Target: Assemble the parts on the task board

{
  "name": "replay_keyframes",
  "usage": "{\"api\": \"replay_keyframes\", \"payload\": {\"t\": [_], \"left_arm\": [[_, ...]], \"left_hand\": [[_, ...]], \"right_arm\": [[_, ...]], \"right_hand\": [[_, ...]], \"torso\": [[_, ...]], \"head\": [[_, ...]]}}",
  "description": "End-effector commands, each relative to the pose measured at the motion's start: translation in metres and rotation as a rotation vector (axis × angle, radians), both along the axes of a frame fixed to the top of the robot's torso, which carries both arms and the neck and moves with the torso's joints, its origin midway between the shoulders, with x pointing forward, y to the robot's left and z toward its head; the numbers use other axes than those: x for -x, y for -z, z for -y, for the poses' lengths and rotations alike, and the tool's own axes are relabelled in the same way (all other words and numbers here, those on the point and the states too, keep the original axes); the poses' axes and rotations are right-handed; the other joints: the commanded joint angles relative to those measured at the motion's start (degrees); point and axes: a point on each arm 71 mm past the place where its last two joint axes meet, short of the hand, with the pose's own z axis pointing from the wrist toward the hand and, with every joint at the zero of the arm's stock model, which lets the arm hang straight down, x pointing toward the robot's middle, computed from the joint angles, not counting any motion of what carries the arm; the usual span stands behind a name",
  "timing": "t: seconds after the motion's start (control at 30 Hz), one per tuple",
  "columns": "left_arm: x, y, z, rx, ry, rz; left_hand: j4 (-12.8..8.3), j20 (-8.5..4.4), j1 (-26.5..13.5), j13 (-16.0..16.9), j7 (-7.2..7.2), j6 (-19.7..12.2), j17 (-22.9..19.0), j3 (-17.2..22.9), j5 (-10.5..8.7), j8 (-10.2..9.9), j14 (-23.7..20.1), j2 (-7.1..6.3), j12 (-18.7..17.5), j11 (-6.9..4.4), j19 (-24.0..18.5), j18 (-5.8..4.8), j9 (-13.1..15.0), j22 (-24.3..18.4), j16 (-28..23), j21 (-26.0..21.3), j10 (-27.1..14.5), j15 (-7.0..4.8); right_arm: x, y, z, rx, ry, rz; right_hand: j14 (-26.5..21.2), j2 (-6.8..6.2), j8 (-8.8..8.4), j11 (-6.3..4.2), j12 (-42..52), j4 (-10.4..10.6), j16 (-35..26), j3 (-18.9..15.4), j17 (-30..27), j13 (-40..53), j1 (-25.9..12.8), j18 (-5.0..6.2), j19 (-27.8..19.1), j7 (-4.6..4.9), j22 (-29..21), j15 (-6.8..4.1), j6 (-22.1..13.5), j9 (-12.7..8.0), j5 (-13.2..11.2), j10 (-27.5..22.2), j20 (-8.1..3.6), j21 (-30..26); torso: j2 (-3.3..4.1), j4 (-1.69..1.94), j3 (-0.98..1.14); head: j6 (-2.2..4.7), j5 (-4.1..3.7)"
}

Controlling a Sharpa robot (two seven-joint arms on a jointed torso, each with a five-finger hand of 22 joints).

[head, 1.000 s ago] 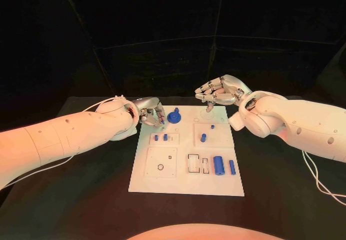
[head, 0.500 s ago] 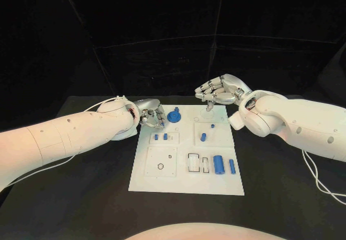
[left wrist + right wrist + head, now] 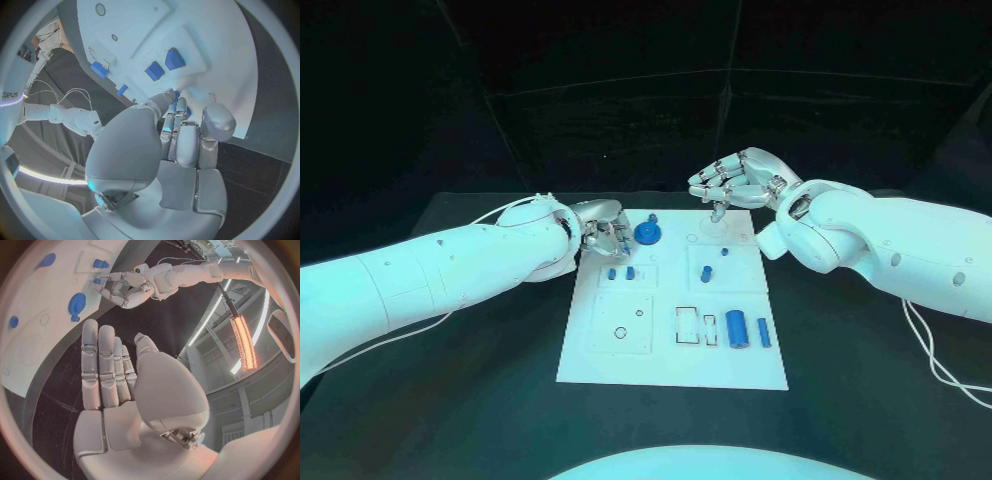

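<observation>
The white task board [image 3: 675, 365] lies mid-table. A round blue knob [image 3: 648, 235] stands at its far left part. My left hand [image 3: 599, 230] sits just left of the knob, fingers curled, tips at its edge; whether they touch it I cannot tell. The left wrist view has that hand [image 3: 178, 145] over the board [image 3: 206, 30], close to two short blue pegs [image 3: 155, 70]. My right hand [image 3: 740, 182] hovers above the board's far right corner, empty. In the right wrist view its fingers [image 3: 103, 365] lie side by side, with the knob [image 3: 76, 304] and my left hand [image 3: 122, 287] beyond.
Two short pegs [image 3: 630, 272] stand behind the left square panel, two more [image 3: 708, 272] on the right. A thick blue cylinder [image 3: 737, 328] and a thin one [image 3: 764, 332] lie at the near right. Cables [image 3: 935, 360] trail beside my left arm [image 3: 488, 212] and right arm.
</observation>
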Motion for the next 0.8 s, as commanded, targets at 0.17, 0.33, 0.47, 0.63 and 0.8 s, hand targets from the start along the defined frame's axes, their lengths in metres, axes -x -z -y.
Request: {"api": "replay_keyframes", "payload": {"t": [0.17,0.33,0.47,0.63,0.8], "left_arm": [[-0.0004,0.0033,0.0002,-0.020,-0.014,-0.030],[-0.0008,0.0041,-0.0001,-0.027,-0.021,-0.035],[-0.0012,0.0045,-0.0004,-0.030,-0.024,-0.038],[-0.0010,0.0049,-0.0003,-0.033,-0.025,-0.041],[-0.0008,0.0047,0.0000,-0.030,-0.022,-0.038]], "left_hand": [[-0.1,-0.06,-0.5,-0.1,0.20,0.3,-0.2,0.1,-0.04,-0.3,0.3,0.01,-0.3,0.04,0.3,-0.79,0.0,-0.1,0.0,-0.2,0.2,-0.21],[-0.2,-0.05,-0.4,-0.2,0.21,0.2,-0.2,0.2,-0.03,-0.4,0.3,0.02,-0.5,0.06,0.2,-0.79,-0.1,-0.1,0.0,-0.2,0.1,-0.20],[-0.2,-0.05,-0.4,-0.2,0.22,0.2,-0.2,0.2,-0.03,-0.4,0.3,0.02,-0.5,0.06,0.2,-0.80,-0.1,0.0,0.0,-0.1,0.1,-0.19],[-0.4,-0.05,-0.4,-0.1,0.21,0.3,-0.2,0.2,-0.03,-0.4,0.2,0.08,-0.5,0.03,0.2,-0.80,-0.1,0.0,0.0,-0.1,0.3,-0.20],[-0.5,-0.05,-0.3,-0.1,0.18,0.5,-0.2,0.3,-0.04,-0.4,0.2,0.11,-0.5,-0.01,0.2,-0.79,-0.1,0.0,0.0,-0.1,0.5,-0.21]], "right_arm": [[0.0004,-0.0018,-0.0010,-0.005,-0.008,0.010],[0.0006,-0.0019,-0.0007,-0.005,-0.007,0.010],[0.0007,-0.0019,-0.0004,-0.005,-0.007,0.010],[0.0008,-0.0019,-0.0004,-0.005,-0.007,0.010],[0.0008,-0.0019,-0.0004,-0.004,-0.007,0.009]], "right_hand": [[0.2,0.26,0.29,-0.04,0.4,0.2,-0.3,0.2,0.1,-0.1,0.5,0.69,0.4,-0.02,-0.1,0.01,-0.4,0.0,-0.3,-0.5,0.05,-0.4],[0.2,0.26,0.29,-0.04,0.4,0.2,-0.3,0.2,0.1,-0.1,0.5,0.69,0.4,-0.02,-0.1,0.01,-0.4,0.0,-0.3,-0.5,0.05,-0.4],[0.2,0.26,0.29,-0.04,0.4,0.2,-0.3,0.2,0.1,-0.1,0.5,0.69,0.4,-0.02,-0.1,0.01,-0.4,0.0,-0.3,-0.5,0.05,-0.4],[0.2,0.26,0.29,-0.04,0.4,0.2,-0.3,0.2,0.1,-0.1,0.5,0.69,0.4,-0.02,-0.1,0.01,-0.4,0.0,-0.3,-0.5,0.05,-0.4],[0.2,0.26,0.29,-0.04,0.4,0.2,-0.3,0.2,0.1,-0.1,0.5,0.69,0.4,-0.02,-0.1,0.01,-0.4,0.0,-0.3,-0.5,0.05,-0.4]], "torso": [[-0.01,-0.01,0.04],[0.03,-0.02,0.00],[0.05,-0.04,0.01],[0.04,0.02,-0.04],[0.04,0.02,-0.03]], "head": [[-0.01,0.20],[-0.03,0.21],[-0.11,0.26],[-0.23,0.28],[-0.28,0.33]]}}
